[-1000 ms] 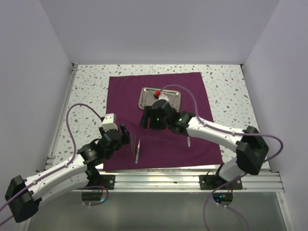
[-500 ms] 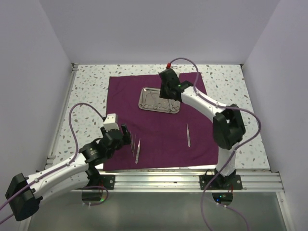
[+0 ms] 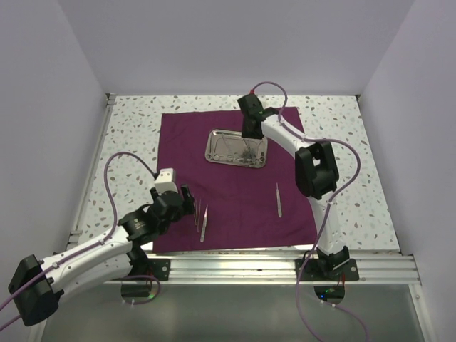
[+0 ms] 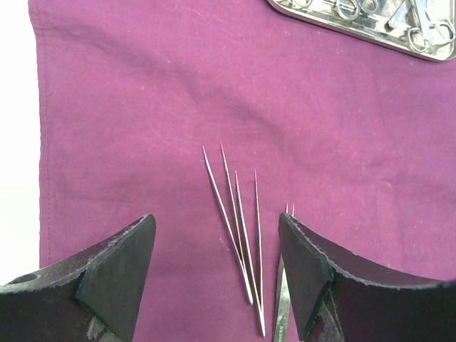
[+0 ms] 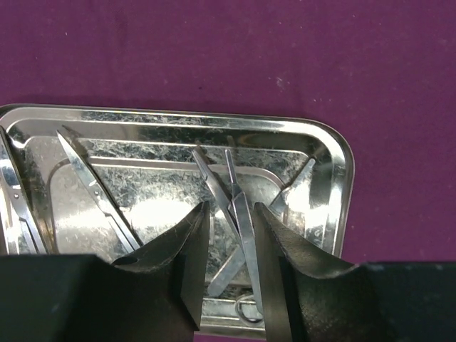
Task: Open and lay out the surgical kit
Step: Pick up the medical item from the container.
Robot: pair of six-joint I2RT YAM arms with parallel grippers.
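Observation:
The dark purple cloth point(image 3: 185, 142) lies spread flat on the table. The steel tray point(image 3: 211, 146) sits on its far middle and holds several ring-handled instruments. My right gripper point(image 3: 247, 141) is down in the tray. In the right wrist view its jaws point(image 5: 231, 208) are narrowly open and straddle a pair of forceps point(image 5: 242, 214) that lies on the tray point(image 5: 335, 153). My left gripper point(image 3: 187, 203) is wide open and empty above the near left cloth. Thin tweezers point(image 4: 239, 214) lie between its fingers point(image 4: 215, 221). A broader pair point(image 4: 283, 306) lies by its right finger.
Another pair of tweezers point(image 3: 278, 199) lies alone on the near right of the cloth. The speckled table point(image 3: 128, 135) shows around the cloth, with white walls on three sides. A metal rail point(image 3: 285, 267) runs along the near edge.
My right gripper has come from the cloth's middle down into the tray, over the forceps. My left arm has hardly moved.

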